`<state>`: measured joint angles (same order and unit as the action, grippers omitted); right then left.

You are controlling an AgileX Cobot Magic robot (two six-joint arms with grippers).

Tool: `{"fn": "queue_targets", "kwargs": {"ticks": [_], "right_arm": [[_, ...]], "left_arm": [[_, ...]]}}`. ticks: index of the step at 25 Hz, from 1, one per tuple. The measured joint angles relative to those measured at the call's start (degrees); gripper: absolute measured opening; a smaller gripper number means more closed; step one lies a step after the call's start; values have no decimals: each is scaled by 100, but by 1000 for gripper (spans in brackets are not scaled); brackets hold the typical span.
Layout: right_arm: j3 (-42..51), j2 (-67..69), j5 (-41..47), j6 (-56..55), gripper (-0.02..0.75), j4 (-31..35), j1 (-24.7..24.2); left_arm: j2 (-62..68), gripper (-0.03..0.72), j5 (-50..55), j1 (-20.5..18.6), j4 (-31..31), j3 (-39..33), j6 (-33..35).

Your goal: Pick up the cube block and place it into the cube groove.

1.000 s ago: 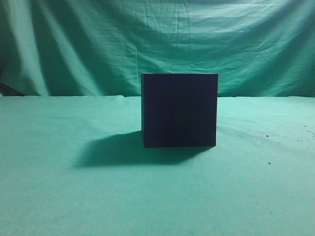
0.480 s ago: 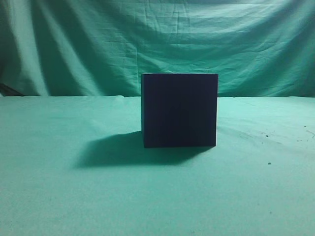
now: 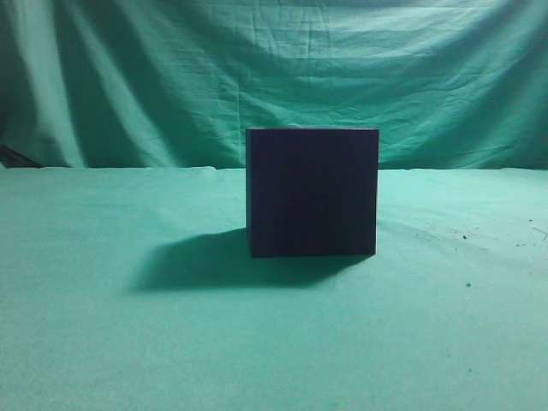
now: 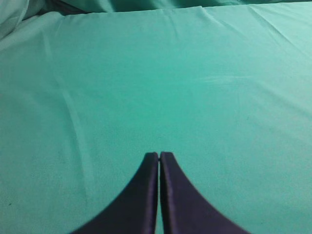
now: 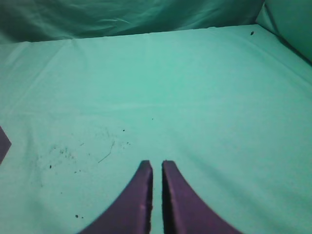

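The large near-black box (image 3: 312, 192) stands on the green cloth at the middle of the exterior view. Its cube groove opening does not show. The small purple cube block is out of view in every frame. My left gripper (image 4: 159, 155) is shut and empty above bare green cloth. My right gripper (image 5: 157, 165) is shut with a thin slit between its fingers, empty, above green cloth. A dark purple sliver (image 5: 3, 144) shows at the left edge of the right wrist view; I cannot tell what it belongs to. Neither gripper shows in the exterior view.
Green cloth (image 3: 103, 342) covers the table and hangs as a backdrop (image 3: 128, 77). The box throws a shadow (image 3: 193, 261) to its left. Small dark specks (image 5: 78, 151) lie on the cloth ahead and left of my right gripper.
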<state>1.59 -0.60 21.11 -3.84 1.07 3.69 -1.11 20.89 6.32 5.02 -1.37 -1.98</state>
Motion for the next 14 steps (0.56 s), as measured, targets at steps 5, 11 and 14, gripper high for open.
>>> {"fn": "queue_targets", "kwargs": {"ticks": [5, 11, 14], "right_arm": [[0, 0, 191, 123, 48, 59, 0], [0, 0, 191, 115, 48, 113, 0], [0, 0, 191, 115, 48, 112, 0]], "left_arm": [[0, 0, 0, 0, 0, 0, 0], [0, 0, 0, 0, 0, 0, 0], [0, 0, 0, 0, 0, 0, 0]]}}
